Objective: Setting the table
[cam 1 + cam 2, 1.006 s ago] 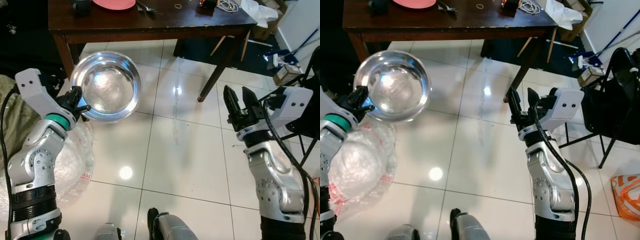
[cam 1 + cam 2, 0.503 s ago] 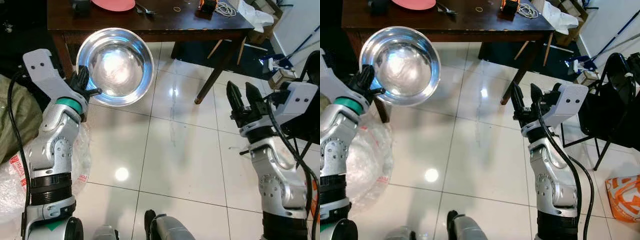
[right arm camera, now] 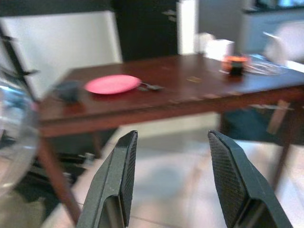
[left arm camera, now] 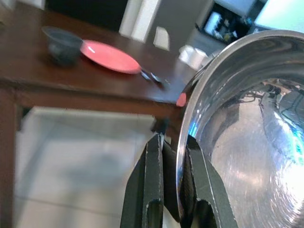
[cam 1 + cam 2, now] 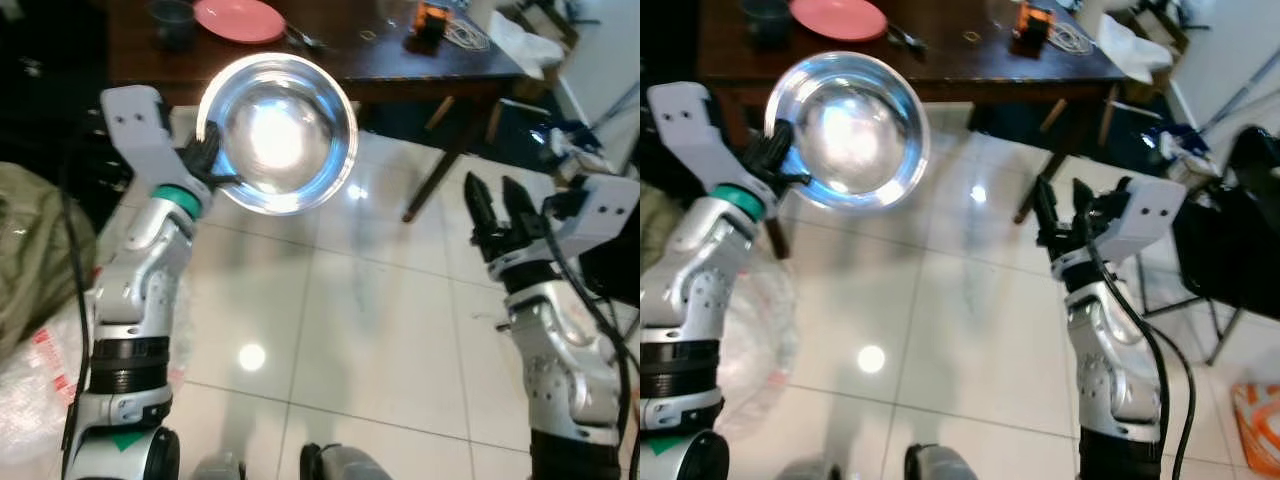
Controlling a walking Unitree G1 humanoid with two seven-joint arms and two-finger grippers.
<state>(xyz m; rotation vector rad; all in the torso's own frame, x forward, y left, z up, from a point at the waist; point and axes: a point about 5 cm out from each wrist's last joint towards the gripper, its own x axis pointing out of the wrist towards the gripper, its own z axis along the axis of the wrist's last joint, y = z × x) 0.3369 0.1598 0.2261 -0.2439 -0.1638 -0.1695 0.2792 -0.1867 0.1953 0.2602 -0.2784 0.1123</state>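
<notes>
We look down from the robot's head at a white tiled floor (image 5: 350, 320) with a dark brown wooden surface (image 5: 380, 70) at the far edge. The left pincer (image 5: 207, 165) is raised in front of the robot, clenched on the rim of a large shiny round steel bowl (image 5: 277, 133) — in the left wrist view the two black fingers (image 4: 154, 190) pinch the bowl's edge (image 4: 183, 156) between them, one inside and one outside. The bowl is held in the air, its open side tilted toward the camera, just before the near edge of the surface and not resting on it.

On the surface sit a flat round pink plate (image 5: 239, 19), a small dark cup (image 5: 172, 15) beside it, a metal spoon or fork (image 5: 306, 39) just past the plate, and a small orange and black object (image 5: 432, 18) farther to the right next to a coil of white cable (image 5: 463, 35).

The right pincer (image 5: 495, 210) hovers over the floor on the right, well apart from the bowl — its two long black fingers (image 3: 230, 183) stand spread, released and holding nothing
</notes>
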